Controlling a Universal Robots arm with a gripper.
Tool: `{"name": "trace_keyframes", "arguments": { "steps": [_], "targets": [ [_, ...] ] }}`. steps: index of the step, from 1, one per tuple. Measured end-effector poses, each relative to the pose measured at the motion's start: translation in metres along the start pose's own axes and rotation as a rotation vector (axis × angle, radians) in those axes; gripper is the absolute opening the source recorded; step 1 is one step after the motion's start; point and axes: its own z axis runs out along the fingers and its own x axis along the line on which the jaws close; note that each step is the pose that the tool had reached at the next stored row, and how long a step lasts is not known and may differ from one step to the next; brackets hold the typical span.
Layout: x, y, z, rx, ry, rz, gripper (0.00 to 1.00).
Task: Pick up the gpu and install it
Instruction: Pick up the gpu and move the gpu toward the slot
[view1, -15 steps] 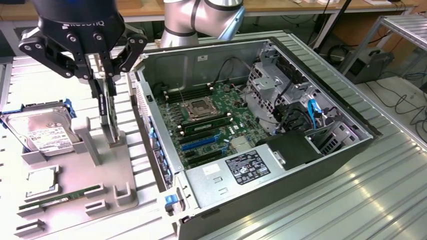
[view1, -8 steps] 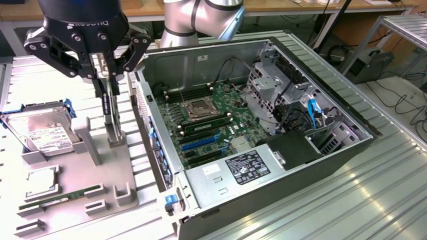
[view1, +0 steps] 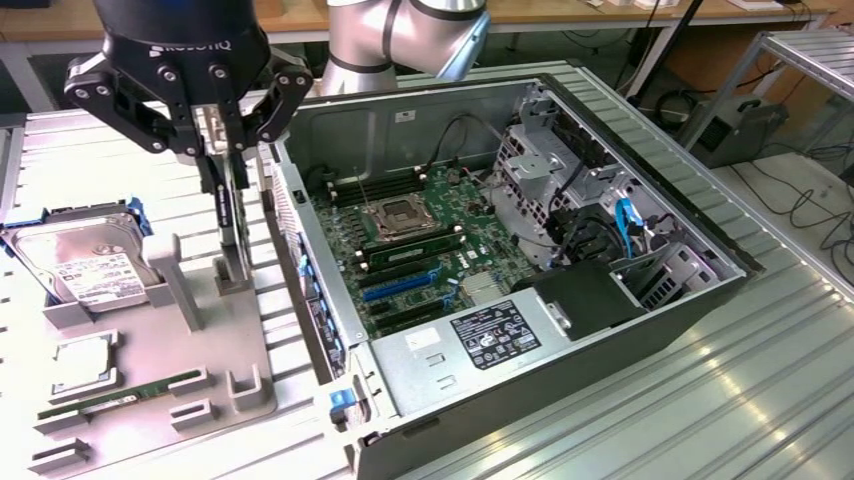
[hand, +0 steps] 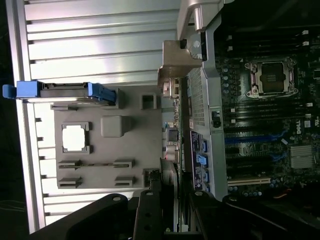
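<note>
While half-closed, the pincer (view1: 214, 148) grips the upright gpu (view1: 228, 222).

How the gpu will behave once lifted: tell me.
Probably stiff: the gpu stands straight, upright below the end effector. Likely light for its length, being so thin. Gripped near its top, the long card could swing or catch the gray tray.

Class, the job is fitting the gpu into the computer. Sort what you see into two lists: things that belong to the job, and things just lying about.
Belongs to the job:
gripper
gpu, held in the gripper
open case
motherboard

Just lying about, on the tray:
hard drive
RAM stick
CPU
</note>
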Motion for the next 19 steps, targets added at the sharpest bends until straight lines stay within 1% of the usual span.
{"name": "trace_keyframes", "arguments": {
  "steps": [19],
  "targets": [
    [-0.013, 0.0009, 0.0001, 0.0, 0.0, 0.0, 0.26]
  ]
}}
